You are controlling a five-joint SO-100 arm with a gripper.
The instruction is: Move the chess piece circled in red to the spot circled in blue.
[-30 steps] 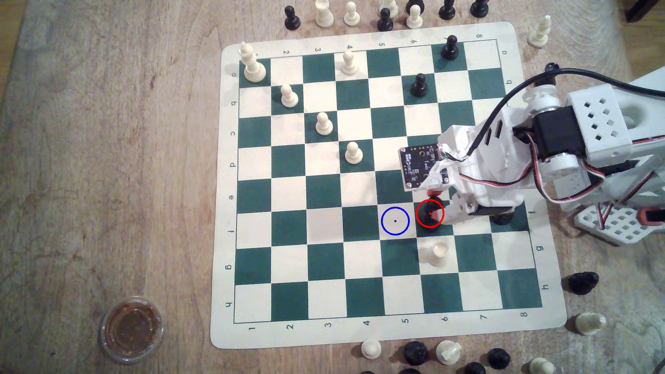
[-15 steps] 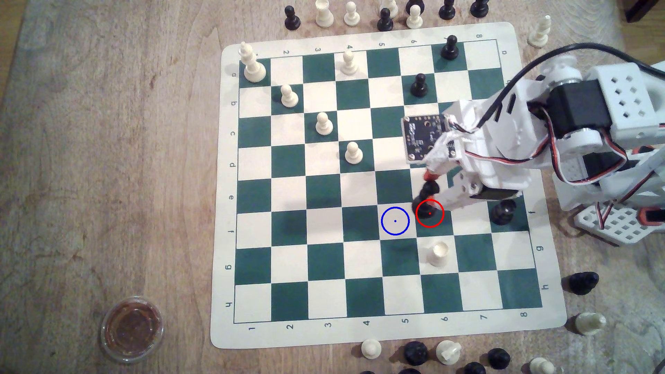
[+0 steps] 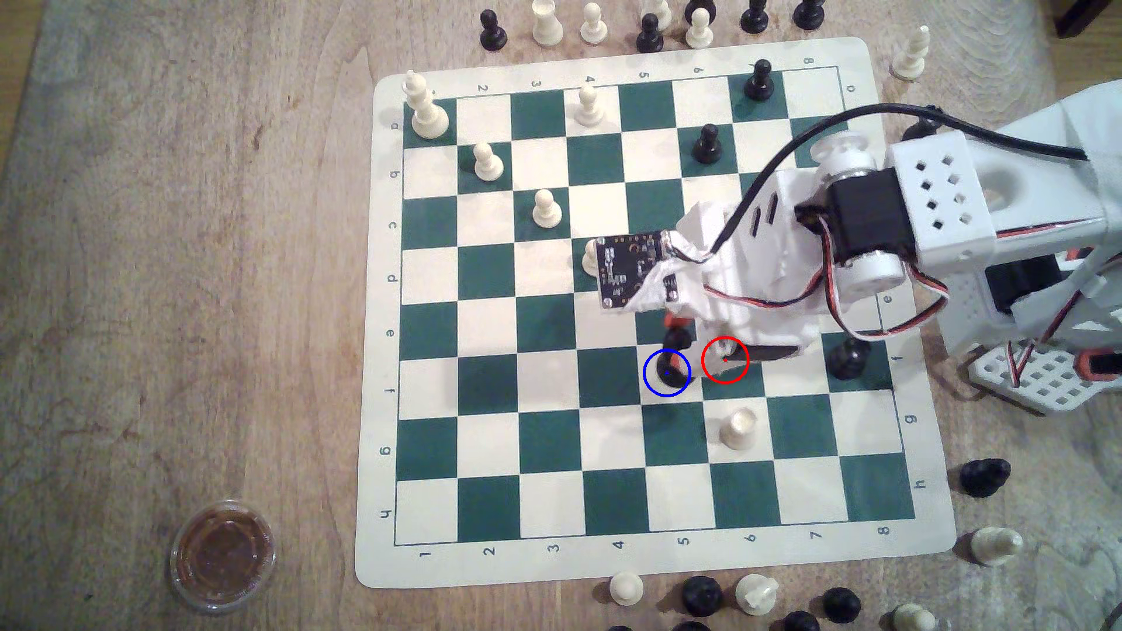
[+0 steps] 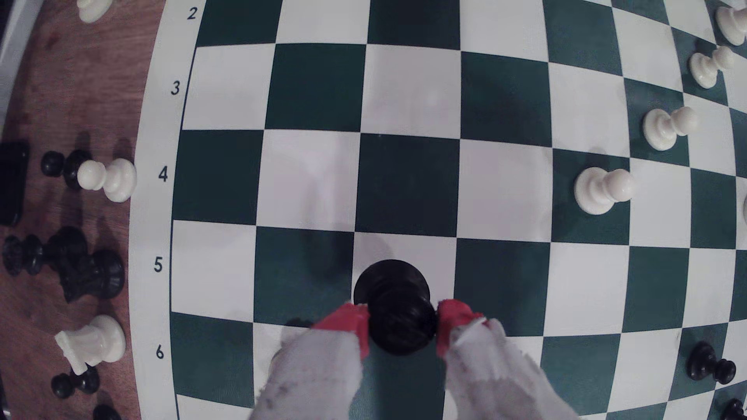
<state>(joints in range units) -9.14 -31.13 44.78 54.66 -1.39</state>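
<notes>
The chess piece circled in red, a glossy black piece point(image 3: 668, 369), is off its red-ringed green square point(image 3: 737, 379) and now over the spot circled in blue point(image 3: 649, 388), a cream square. It leans, base low and head toward the arm. In the wrist view its round base point(image 4: 390, 278) lies over the cream square, and the red-tipped fingers point(image 4: 349, 323) press on both sides of its head. My gripper point(image 3: 676, 332) point(image 4: 402, 323) is shut on the piece. Whether the base rests on the board, I cannot tell.
A white piece point(image 3: 737, 428) stands one row nearer on the exterior view's right. A bulkier black piece point(image 3: 847, 358) sits under the arm. White pawns point(image 3: 546, 209) run diagonally across the far board. Loose pieces line the mat's edges; a small cup point(image 3: 221, 555) sits near left.
The arm swung toward the exterior view's left, carrying the black piece from the red-ringed square to the blue-ringed one. The gripper stayed shut on it throughout.
</notes>
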